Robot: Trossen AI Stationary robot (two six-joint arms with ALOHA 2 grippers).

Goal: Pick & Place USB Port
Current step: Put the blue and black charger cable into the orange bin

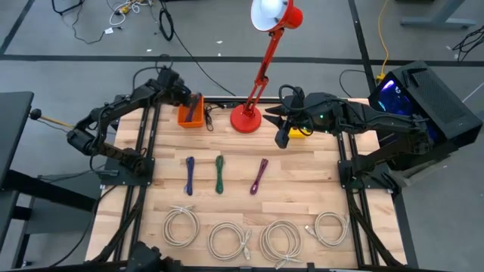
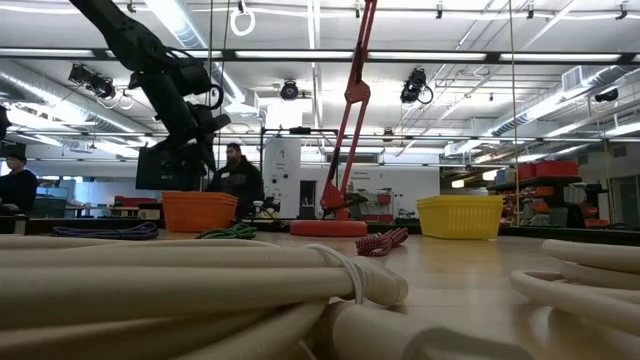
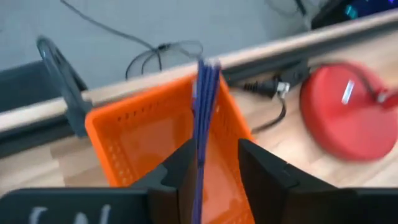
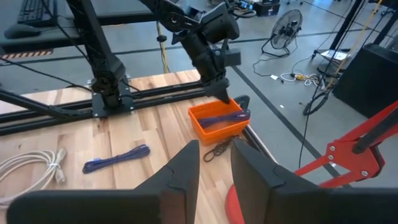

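My left gripper point(image 1: 193, 106) hangs over the orange basket point(image 1: 190, 115) at the table's far left and is open. A blue cable bundle point(image 3: 205, 106) runs between its fingers. In the right wrist view the bundle point(image 4: 225, 116) lies across the basket's top, an end at each rim. My right gripper point(image 1: 284, 137) waits next to the yellow basket point(image 1: 299, 133) and is open on nothing. A blue point(image 1: 189, 175), a green point(image 1: 219, 174) and a purple bundle point(image 1: 259, 175) lie mid-table. My left gripper comes from above, pointing down, with the blue bundle between its spread fingers. The bundle runs close along one finger point(image 3: 177, 177), and I cannot tell whether they touch. The bundle's far end point(image 3: 208, 65) lies over the basket's rim.
A red desk lamp stands on its round base point(image 1: 246, 118) between the two baskets, its arm leaning toward the table's far side. Several white cable coils point(image 1: 227, 240) lie along the near edge. People point(image 2: 238, 172) stand in the room beyond the table.
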